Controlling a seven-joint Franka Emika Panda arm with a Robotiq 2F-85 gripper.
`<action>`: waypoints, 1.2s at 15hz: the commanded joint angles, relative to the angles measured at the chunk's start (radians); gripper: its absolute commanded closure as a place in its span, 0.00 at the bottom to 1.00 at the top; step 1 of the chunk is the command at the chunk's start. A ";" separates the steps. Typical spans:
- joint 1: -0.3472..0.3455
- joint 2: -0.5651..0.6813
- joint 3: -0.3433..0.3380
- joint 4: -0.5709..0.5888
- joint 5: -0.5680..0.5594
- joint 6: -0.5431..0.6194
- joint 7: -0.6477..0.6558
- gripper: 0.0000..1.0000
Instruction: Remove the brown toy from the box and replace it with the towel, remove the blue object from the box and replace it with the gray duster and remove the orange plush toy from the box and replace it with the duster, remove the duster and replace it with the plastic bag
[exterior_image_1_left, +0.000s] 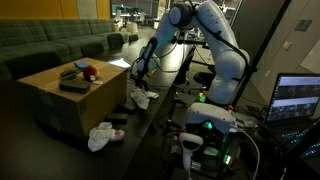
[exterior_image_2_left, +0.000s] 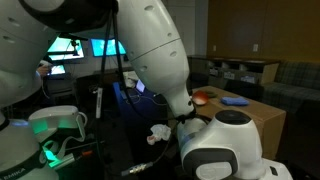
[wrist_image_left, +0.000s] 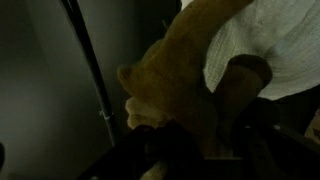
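Wrist view shows 2 dark fingers (wrist_image_left: 245, 85) of the gripper (exterior_image_1_left: 140, 78) close against the brown toy (wrist_image_left: 175, 70), and the white towel (wrist_image_left: 275, 45) lies just behind. I cannot tell if the jaws grip the toy. In an exterior view the gripper hangs just beside the box (exterior_image_1_left: 60, 100), outside it. The blue object (exterior_image_2_left: 235, 100) lies on the box.

In an exterior view I look from well back across the arm (exterior_image_1_left: 215, 40) to the cardboard box (exterior_image_1_left: 60, 105). In an exterior view set tight behind the arm (exterior_image_2_left: 150, 50), I peek past it at the cardboard box (exterior_image_2_left: 262, 120). The wrist view is dark and jammed up against the brown toy (wrist_image_left: 170, 70).
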 joint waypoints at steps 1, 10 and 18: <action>-0.010 -0.026 0.008 -0.012 -0.047 -0.044 0.014 0.36; -0.027 -0.195 0.025 -0.222 -0.053 -0.038 0.008 0.00; -0.029 -0.277 0.084 -0.436 -0.031 0.043 0.024 0.00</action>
